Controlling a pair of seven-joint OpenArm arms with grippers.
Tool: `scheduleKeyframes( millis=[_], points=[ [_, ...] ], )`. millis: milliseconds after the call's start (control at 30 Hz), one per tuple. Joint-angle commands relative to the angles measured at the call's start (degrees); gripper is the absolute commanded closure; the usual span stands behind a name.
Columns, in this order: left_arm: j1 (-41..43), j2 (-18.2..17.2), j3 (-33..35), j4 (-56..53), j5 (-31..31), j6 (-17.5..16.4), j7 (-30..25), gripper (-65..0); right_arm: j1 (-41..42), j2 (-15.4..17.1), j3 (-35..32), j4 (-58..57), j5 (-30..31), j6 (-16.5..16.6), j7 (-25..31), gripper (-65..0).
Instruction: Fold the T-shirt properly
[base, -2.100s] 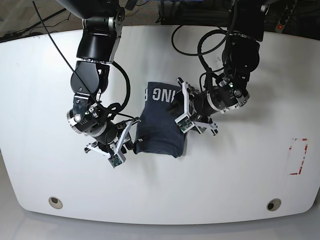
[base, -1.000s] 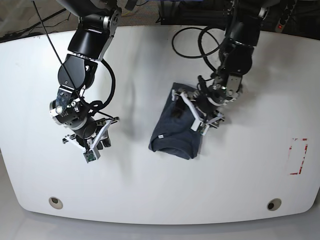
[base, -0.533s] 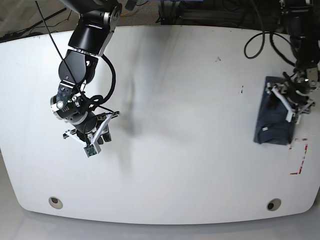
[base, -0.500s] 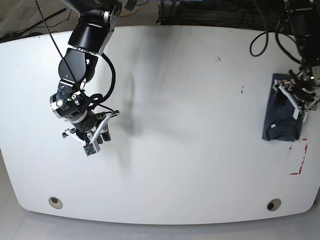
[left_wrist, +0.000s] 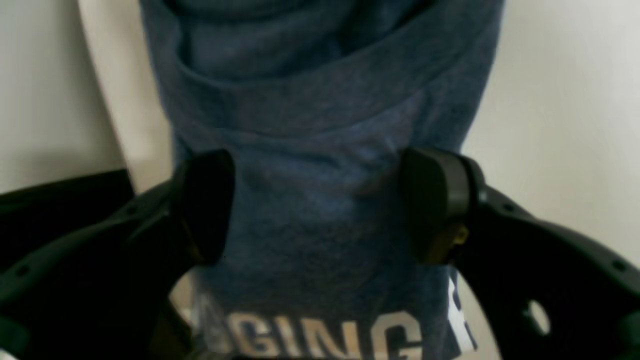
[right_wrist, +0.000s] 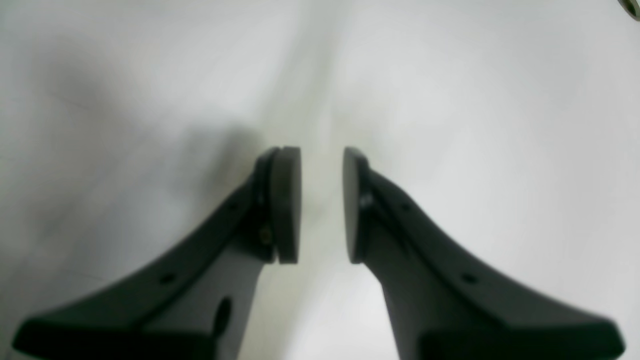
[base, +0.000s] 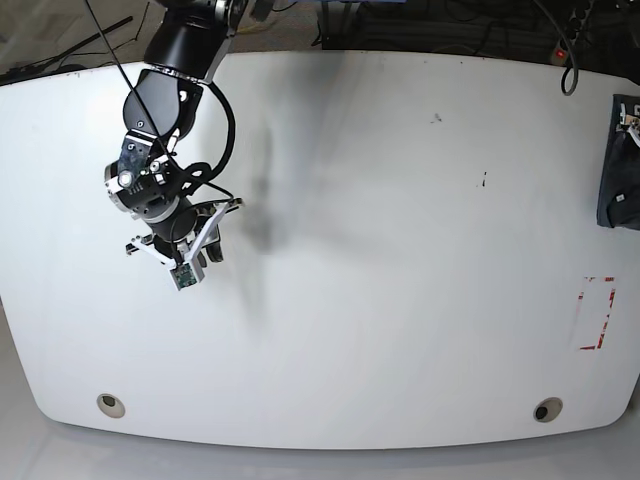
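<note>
Left hand (left_wrist: 320, 205) astride lengthwise T-shirt (left_wrist: 320, 150)

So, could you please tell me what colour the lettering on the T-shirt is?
White, on the dark slate-blue T-shirt; the lettering shows best in the left wrist view.

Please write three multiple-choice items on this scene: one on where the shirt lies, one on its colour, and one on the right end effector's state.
1. Where is the T-shirt?
A. far right table edge
B. table centre
C. under the right arm

2. What colour is its cloth?
A. red
B. slate blue
C. yellow

3. What does the right end effector hold?
A. the shirt
B. a tag
C. nothing

Answers:
1. A, the base view shows the folded bundle at the table's far right edge.
2. B, the left wrist view shows blue heathered cloth with white lettering.
3. C, only bare table shows between its pads.
</note>
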Motion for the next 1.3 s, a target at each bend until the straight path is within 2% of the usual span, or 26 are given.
scheduleKeyframes(
  millis=[0,167,300,433,533,667,833,900,967,1067,1267],
  points=[
    [-0.6,-2.2,-1.7,7.2,-0.6,0.1,-0.2,-45.4,0.8,-0.1,-0.1,1.8,1.1,0.0,1.7,-13.0],
    [-2.7,-1.0,-1.6,19.9,-1.3,0.1,5.8,-44.6,-0.4,1.3,-0.2,1.8,1.0,0.0,4.0,-13.0],
    [-5.8,5.4,-1.0,27.0,-2.0,0.1,0.8,-43.2,-2.0,2.5,0.2,1.4,0.5,0.0,12.5,-13.5],
    [-6.2,11.3,4.2,27.8,0.2,0.1,-6.5,-43.3,-4.4,3.4,0.0,0.5,-5.7,0.0,21.2,-13.6],
    [-5.8,16.5,10.3,27.7,2.5,5.5,-12.7,-43.3,-6.3,3.4,0.3,-1.0,-10.7,-0.6,29.8,-13.6],
    [-2.8,22.2,18.5,27.3,5.0,12.4,-19.2,-43.3,-10.4,4.4,1.2,-3.2,-12.8,-2.8,40.1,-13.6],
    [4.1,28.3,24.8,27.3,7.1,19.2,-27.6,-43.3,-17.2,4.8,2.4,-2.2,-9.4,-4.5,45.2,-13.5],
    [7.9,30.6,26.0,27.7,7.7,20.7,-31.1,-43.2,-20.9,4.9,2.4,-1.2,-7.2,-4.8,46.5,-13.3],
    [11.3,32.5,26.4,28.8,7.7,20.8,-32.9,-43.1,-24.4,5.4,3.0,0.2,-4.8,-4.8,47.0,-13.3],
    [18.0,35.3,26.2,32.0,7.7,20.8,-34.0,-39.0,-30.2,5.5,4.2,1.9,0.7,-4.8,47.3,-13.3],
    [32.5,36.8,26.1,36.8,7.3,20.8,-33.9,-36.7,-40.6,5.6,5.8,4.0,9.3,-4.8,47.3,-13.2]
  ],
)
